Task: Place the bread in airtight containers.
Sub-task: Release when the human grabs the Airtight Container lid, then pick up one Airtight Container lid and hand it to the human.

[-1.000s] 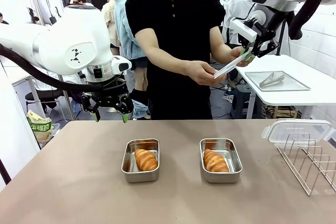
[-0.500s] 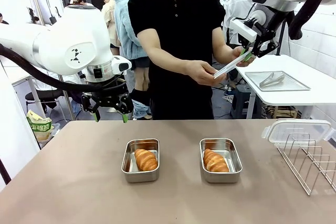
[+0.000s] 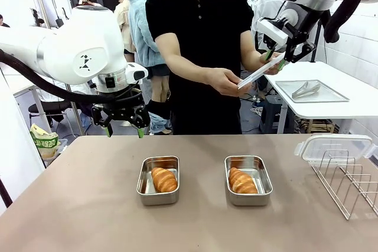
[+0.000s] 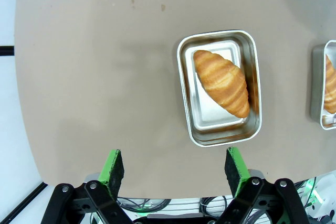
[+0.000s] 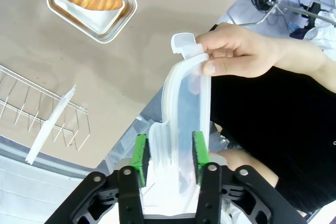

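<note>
- Two shiny steel tins with rounded corners sit side by side on the brown table, well apart. Both are uncovered.
- The left tin holds a golden-brown, ridged croissant lying aslant across its floor. The right tin holds a similar croissant.
- The left gripper hangs above the table's far left edge. Its jaws are wide apart and hold nothing. In its wrist view the left tin lies ahead of the green pads.
- The right gripper is raised high at the right. Its jaws are clamped on one end of a translucent white-rimmed lid.
- The person's hand pinches the lid's tabbed far end, and another hand is at the lid's lower edge.
- A second lid rests on top of the wire rack at the table's right edge.
</note>
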`<state>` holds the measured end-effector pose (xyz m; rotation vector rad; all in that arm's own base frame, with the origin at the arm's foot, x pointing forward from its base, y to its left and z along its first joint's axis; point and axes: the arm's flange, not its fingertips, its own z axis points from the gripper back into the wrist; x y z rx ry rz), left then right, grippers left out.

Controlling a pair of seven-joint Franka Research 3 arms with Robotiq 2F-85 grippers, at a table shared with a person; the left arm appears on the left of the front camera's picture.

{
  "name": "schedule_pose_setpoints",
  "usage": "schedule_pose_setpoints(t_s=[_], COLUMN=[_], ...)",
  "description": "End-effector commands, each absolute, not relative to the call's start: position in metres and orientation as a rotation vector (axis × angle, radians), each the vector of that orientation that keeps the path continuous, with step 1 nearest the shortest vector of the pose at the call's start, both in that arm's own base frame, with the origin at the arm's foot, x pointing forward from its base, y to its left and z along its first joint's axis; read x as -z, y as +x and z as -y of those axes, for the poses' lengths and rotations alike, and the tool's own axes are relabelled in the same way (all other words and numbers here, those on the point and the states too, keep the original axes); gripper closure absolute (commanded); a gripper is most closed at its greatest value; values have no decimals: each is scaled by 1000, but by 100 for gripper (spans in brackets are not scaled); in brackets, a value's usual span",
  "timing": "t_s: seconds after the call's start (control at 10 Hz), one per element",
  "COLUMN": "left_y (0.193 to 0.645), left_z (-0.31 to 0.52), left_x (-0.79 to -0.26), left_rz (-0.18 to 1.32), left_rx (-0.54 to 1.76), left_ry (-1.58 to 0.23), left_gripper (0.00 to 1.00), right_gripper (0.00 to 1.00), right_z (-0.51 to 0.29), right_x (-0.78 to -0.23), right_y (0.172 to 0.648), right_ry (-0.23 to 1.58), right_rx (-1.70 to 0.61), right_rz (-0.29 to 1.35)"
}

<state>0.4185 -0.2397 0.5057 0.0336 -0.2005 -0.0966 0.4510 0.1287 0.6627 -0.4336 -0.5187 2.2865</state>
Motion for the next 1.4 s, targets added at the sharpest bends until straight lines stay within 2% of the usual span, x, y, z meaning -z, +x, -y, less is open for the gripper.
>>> schedule_pose_setpoints(t_s=[0.0, 0.6, 0.7, 0.8, 1.3], left_y=[419, 419, 419, 419, 419], left_z=[238, 238, 238, 238, 238], left_x=[-508, -508, -508, -508, -508], left_rz=[200, 200, 200, 200, 200], left_rx=[99, 99, 99, 99, 99], left_ry=[39, 39, 39, 39, 39], left_gripper=[0, 0, 0, 0, 0], right_gripper=[0, 0, 0, 0, 0], right_z=[-126, -122, -123, -124, -124], right_x=[-661, -662, -660, -666, -666], right_y=[448, 447, 448, 450, 450], right_ry=[-427, -437, -430, -443, -443], right_rx=[-2288, -2281, -2253, -2276, -2276], right_rz=[540, 531, 479, 523, 523])
